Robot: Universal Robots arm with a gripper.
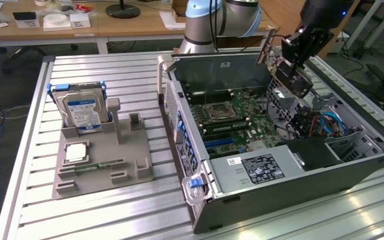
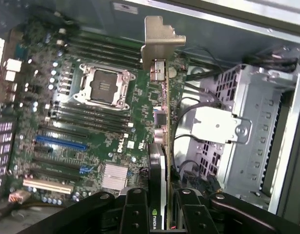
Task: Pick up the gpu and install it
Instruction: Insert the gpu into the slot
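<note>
The gpu hangs tilted in the air over the open computer case, above its far right corner in the exterior view. My gripper is shut on the gpu's black shroud end, and the silver bracket sticks out toward the case's back wall. In the wrist view the gpu is seen edge-on between my black fingers, with its bracket at the far end. It is above the motherboard and clear of the blue slot.
A grey holder on the slatted table at the exterior view's left carries a silver hard drive and a green memory stick. Inside the case are the CPU socket, a metal drive cage, cables and a power supply.
</note>
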